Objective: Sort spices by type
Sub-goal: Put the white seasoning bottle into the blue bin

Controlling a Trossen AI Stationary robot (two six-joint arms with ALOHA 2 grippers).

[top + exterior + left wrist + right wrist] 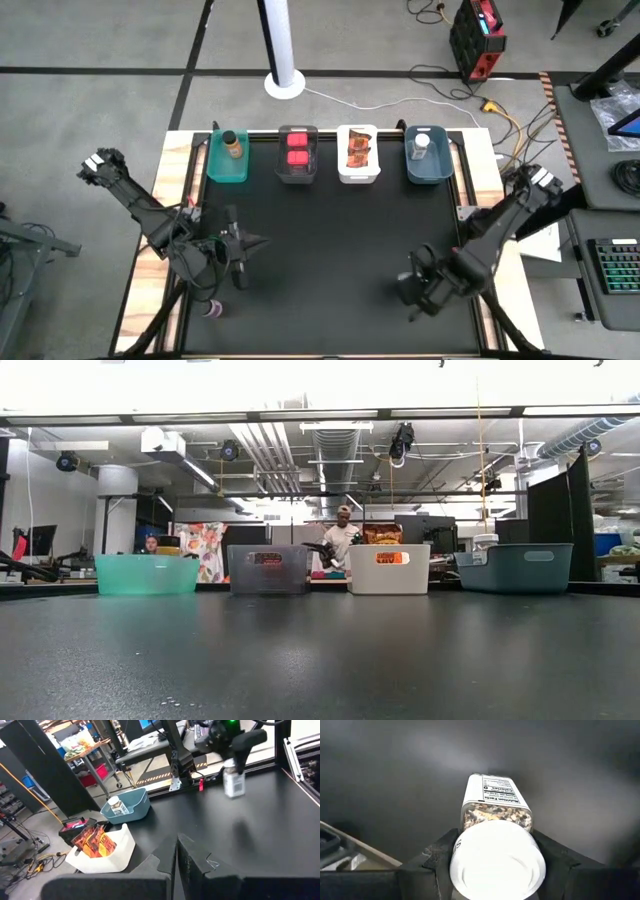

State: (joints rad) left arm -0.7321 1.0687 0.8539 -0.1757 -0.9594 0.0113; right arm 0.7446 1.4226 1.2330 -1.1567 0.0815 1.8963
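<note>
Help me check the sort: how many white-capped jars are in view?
2. One white-capped jar lies in the blue bin. The other white-capped jar is clamped in the right pincer, lifted above the table near its right front corner.

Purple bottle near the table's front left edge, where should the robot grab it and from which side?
Across its body, coming straight down with the left hand, which is nearest. The purple bottle lies apart from everything else, so the sides are free; its exact pose is unclear.
</note>
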